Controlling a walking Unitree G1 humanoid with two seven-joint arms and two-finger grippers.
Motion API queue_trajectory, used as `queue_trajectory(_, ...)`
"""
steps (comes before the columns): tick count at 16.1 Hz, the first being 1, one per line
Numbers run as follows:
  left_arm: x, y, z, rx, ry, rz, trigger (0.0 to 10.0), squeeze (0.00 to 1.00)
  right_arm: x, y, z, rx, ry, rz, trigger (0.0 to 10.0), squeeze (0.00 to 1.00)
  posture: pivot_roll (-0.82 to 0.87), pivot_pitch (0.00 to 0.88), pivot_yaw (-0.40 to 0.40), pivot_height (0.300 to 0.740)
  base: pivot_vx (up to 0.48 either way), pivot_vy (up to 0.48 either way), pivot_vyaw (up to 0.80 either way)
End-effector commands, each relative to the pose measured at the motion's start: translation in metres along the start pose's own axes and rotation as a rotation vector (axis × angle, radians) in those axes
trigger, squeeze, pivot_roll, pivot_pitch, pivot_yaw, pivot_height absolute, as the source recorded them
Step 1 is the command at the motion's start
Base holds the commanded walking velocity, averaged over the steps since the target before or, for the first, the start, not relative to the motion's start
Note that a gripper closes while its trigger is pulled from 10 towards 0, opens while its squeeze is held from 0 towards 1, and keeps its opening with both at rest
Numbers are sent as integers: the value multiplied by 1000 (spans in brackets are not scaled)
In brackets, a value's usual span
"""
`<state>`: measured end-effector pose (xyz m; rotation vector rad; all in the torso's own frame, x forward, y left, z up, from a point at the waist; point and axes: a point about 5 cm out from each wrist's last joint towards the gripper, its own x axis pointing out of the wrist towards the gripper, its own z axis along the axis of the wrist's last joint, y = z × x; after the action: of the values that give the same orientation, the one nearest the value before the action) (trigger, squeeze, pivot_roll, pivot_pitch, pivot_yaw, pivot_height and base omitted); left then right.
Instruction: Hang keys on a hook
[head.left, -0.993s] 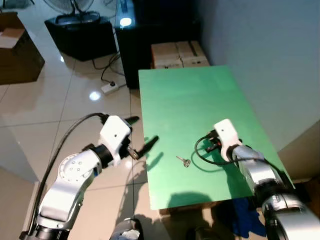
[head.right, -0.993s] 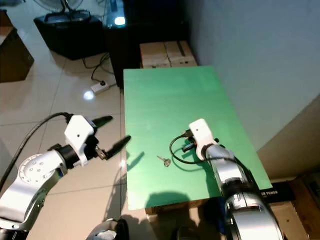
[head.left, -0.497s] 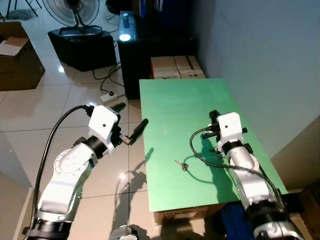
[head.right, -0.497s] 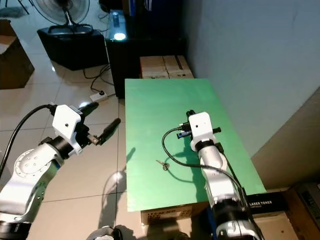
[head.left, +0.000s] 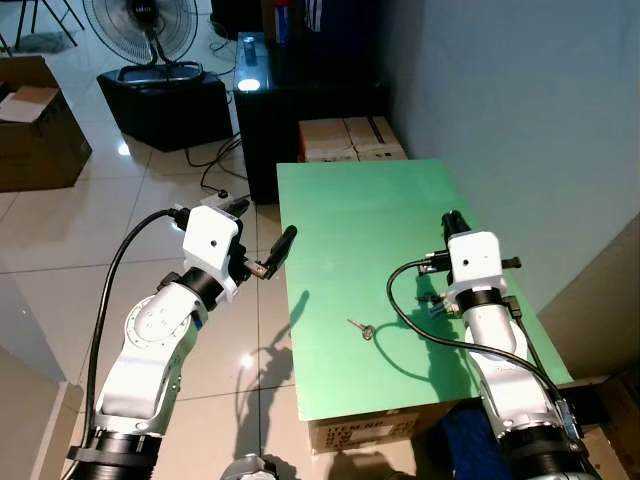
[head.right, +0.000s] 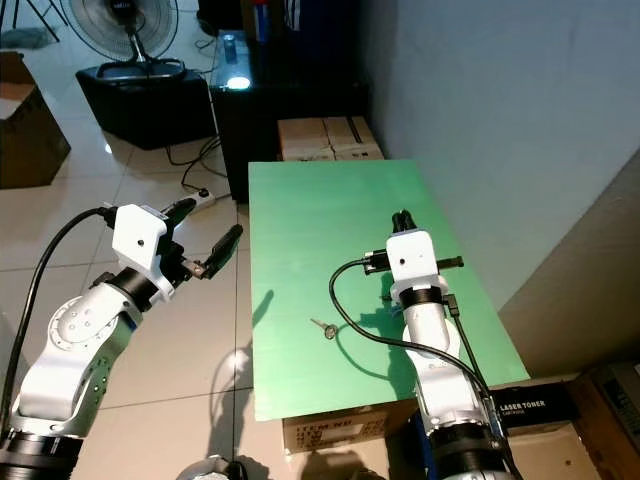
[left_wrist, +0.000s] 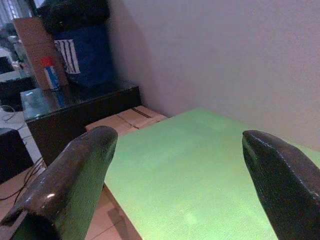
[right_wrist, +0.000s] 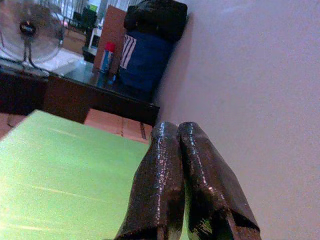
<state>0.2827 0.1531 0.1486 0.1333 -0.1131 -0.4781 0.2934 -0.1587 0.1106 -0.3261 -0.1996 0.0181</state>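
Green table (head.left: 350, 220), key (head.left: 361, 328) between both arms.

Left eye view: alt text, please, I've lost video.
A key lies on the green table, untouched. The left claw hovers open off the table's left edge; the right claw is shut above the table's right side.

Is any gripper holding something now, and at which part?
Nothing is held. The small metal key lies on the green table; left gripper open, right gripper shut, empty.
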Motion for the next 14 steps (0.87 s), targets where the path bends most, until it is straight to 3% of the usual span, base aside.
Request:
queue_trajectory(1,3,1,1,3,-8,37,10000,0,1,0,3,62,27,-2,9137,0,-31,0,24,740,0,0,0)
queue_trajectory(2,4,1,1,1,-7,48,10000,0,1,0,4,82,39,-7,9137,0,-32,0,24,740,0,0,0)
queue_trajectory(3,4,2,-1,-12,5,80,10000,0,4,5,15,97,10,66,10000,0,-34,0,18,740,0,0,0)
queue_trajectory(5,3,7,4,-9,-12,148,10000,0,4,16,36,68,-58,211,10000,0,-33,0,13,740,0,0,400)
queue_trajectory(7,0,13,14,-18,-43,253,10000,0,3,22,49,82,-95,279,10000,0,-29,0,7,740,0,0,800)
queue_trajectory(8,-1,14,16,-21,-47,270,10000,0,3,23,51,94,-100,283,10000,0,-29,0,7,740,0,0,800)
queue_trajectory(10,0,12,13,1,-21,300,10000,0,5,29,53,211,-75,285,10000,0,-15,0,-12,740,0,0,800)
queue_trajectory(13,2,20,19,24,-28,338,10000,0,3,31,50,220,-41,321,10000,0,-13,0,-13,740,0,0,800)
queue_trajectory(14,2,24,19,-4,-20,363,10000,0,4,30,48,231,-27,317,10000,0,-7,0,-16,740,0,0,800)
